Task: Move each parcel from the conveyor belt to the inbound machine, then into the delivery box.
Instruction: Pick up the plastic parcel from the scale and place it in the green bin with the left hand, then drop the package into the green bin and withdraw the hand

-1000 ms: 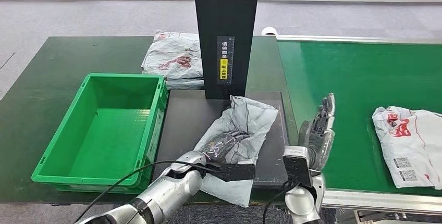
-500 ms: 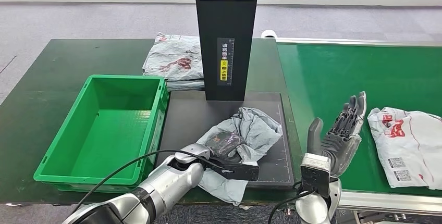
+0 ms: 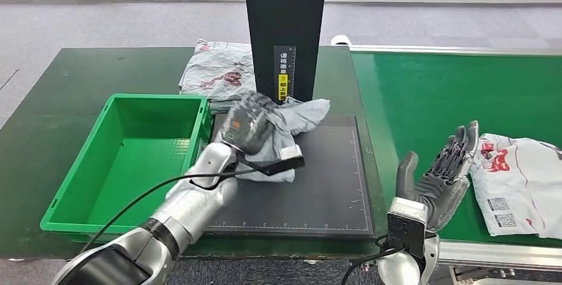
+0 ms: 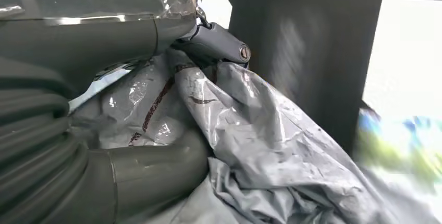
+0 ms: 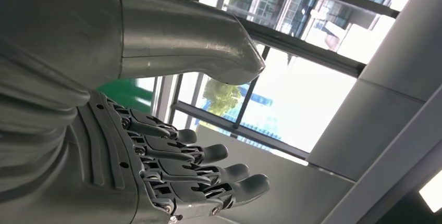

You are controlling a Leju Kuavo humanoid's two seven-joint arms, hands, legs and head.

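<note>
Gripping a crumpled grey parcel [image 3: 285, 129], the left hand [image 3: 246, 124] has it bunched in its fingers and lifted over the back left corner of the inbound machine's black platform [image 3: 318, 192], close to the dark upright column [image 3: 285, 33] and just beside the rim of the green delivery box [image 3: 126, 159]. My guess is that it is carried on this side because the box is the next stop, with only the near wall to clear. The bag looks soft and nearly shapeless: wrinkled glossy plastic with red markings on it, one end flopping out toward the column and the other hanging below the hand, so it will likely sag and drag when swung over. From the left wrist view the thumb and a finger press deep folds into the film; how much of the contents they actually have is hard to tell, since the plastic hides it. The right hand [image 3: 444, 175] is held up, holding nothing, its fingers spread and palm turned away from the conveyor belt [image 3: 457, 93], where another white and grey parcel [image 3: 523, 185] with printed labels lies just beside it, probably waiting to be picked up. Two more bags [image 3: 219, 73] lie on the dark green table [image 3: 79, 93] behind the box.
</note>
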